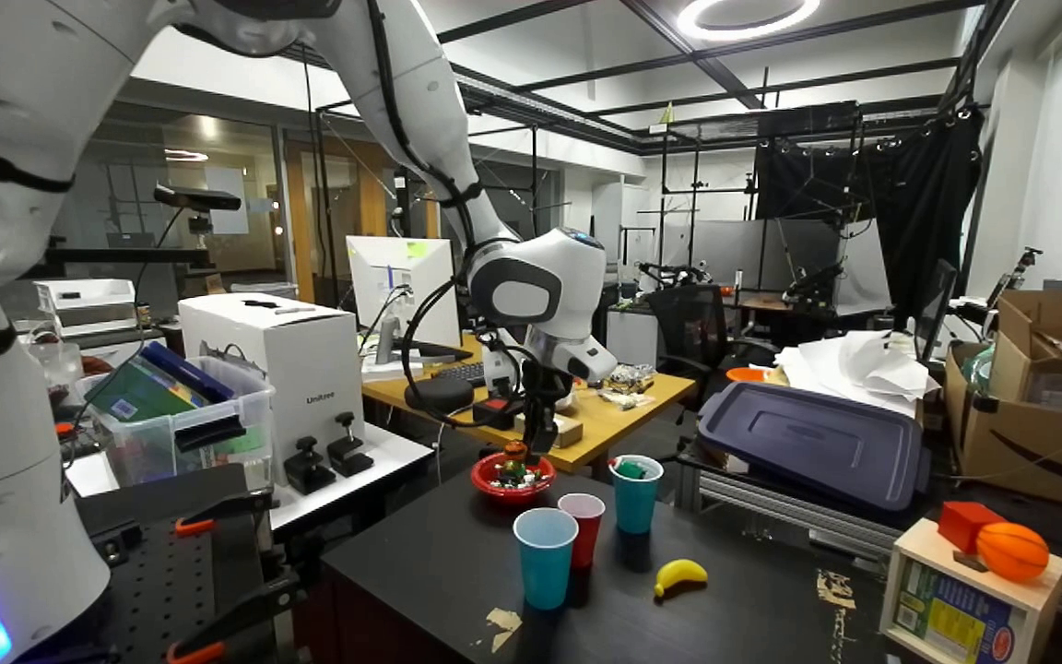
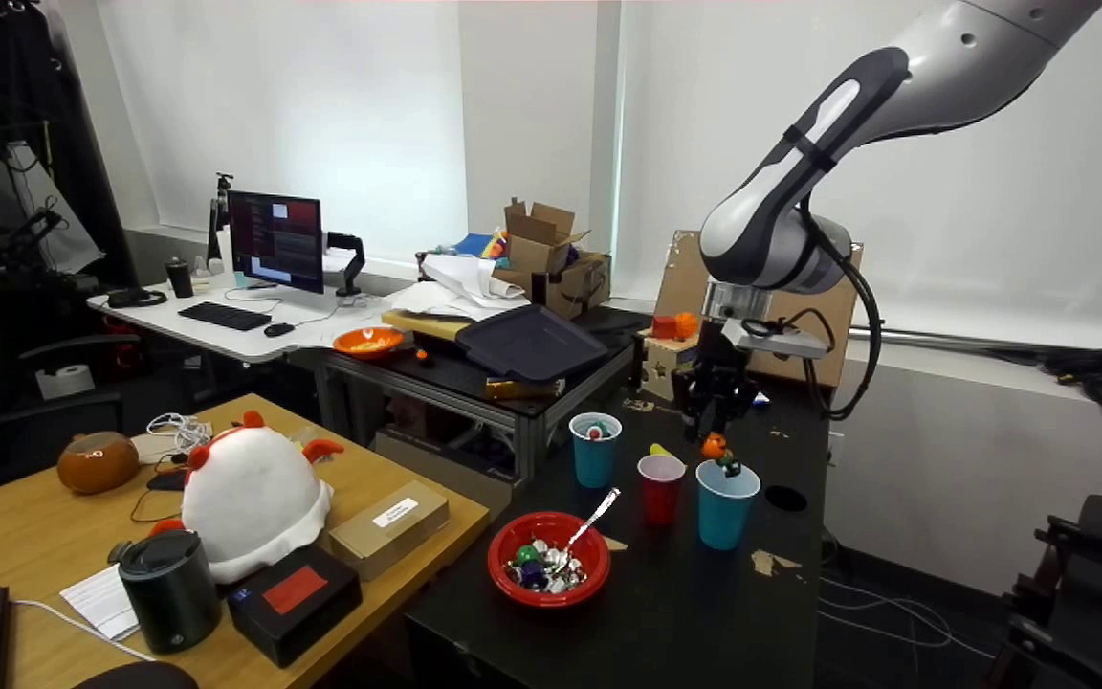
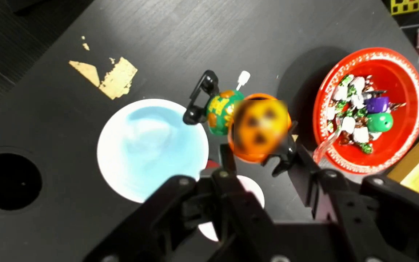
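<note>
Gripping a pumpkin-headed toy (image 3: 227,111) at its orange head (image 3: 260,125), the gripper (image 3: 263,154) suspends it above the black table (image 3: 180,40). Viewed from the wrist, its long axis runs nearly crosswise: head right, black feet (image 3: 194,115) left and slightly up, overlapping a blue cup's (image 3: 133,174) rim.
</note>
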Robot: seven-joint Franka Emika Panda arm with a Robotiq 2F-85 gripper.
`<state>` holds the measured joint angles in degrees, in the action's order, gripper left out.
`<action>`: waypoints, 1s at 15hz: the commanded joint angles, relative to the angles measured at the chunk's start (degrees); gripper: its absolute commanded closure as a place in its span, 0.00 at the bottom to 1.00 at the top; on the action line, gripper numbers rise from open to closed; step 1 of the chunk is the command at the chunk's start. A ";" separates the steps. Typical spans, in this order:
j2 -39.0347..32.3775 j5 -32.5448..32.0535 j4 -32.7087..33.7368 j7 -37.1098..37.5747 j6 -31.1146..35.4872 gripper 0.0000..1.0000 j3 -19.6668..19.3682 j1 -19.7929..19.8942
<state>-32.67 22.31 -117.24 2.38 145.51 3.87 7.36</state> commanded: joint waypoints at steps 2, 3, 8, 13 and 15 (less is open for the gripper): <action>0.25 -5.00 -1.19 10.33 4.02 0.83 -5.84 -5.27; -0.84 -6.40 -0.28 12.42 4.09 0.83 -6.86 -6.46; -4.63 -11.03 2.59 19.16 3.25 0.83 -10.15 -9.98; -8.01 -16.41 5.26 27.44 4.36 0.83 -16.10 -14.62; -9.47 -17.66 6.77 29.10 4.25 0.83 -17.33 -15.56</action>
<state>-40.27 6.83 -112.68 27.77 149.27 -11.12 -6.14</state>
